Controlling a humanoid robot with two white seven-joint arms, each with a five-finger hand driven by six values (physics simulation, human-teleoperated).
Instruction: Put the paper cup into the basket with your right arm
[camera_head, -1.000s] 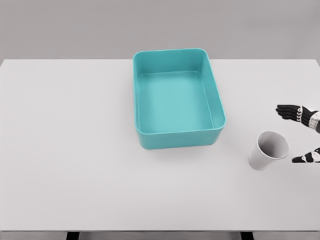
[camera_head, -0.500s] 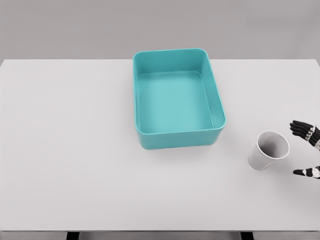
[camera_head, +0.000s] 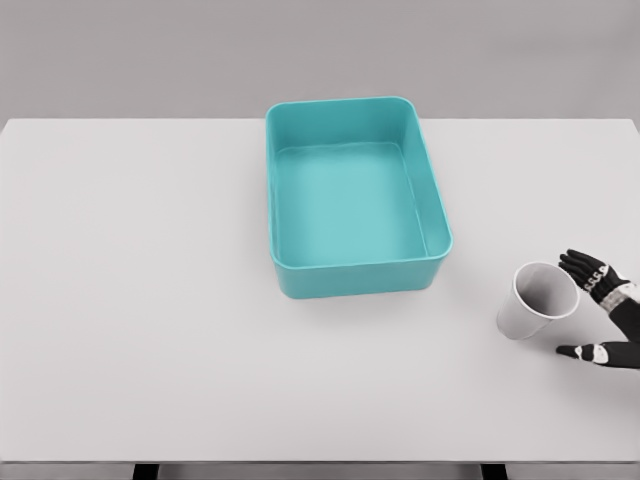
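White paper cup (camera_head: 536, 301) seen lower right of frame, upright, mouth tilted right toward black-fingered right hand (camera_head: 600, 310); fingers spread, nothing gripped. Teal plastic basket (camera_head: 283, 271) located upper left of cup.

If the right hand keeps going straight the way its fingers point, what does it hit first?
Most likely the paper cup: the right hand points left with open fingers by its rim. Depth is hard to judge from this single view.
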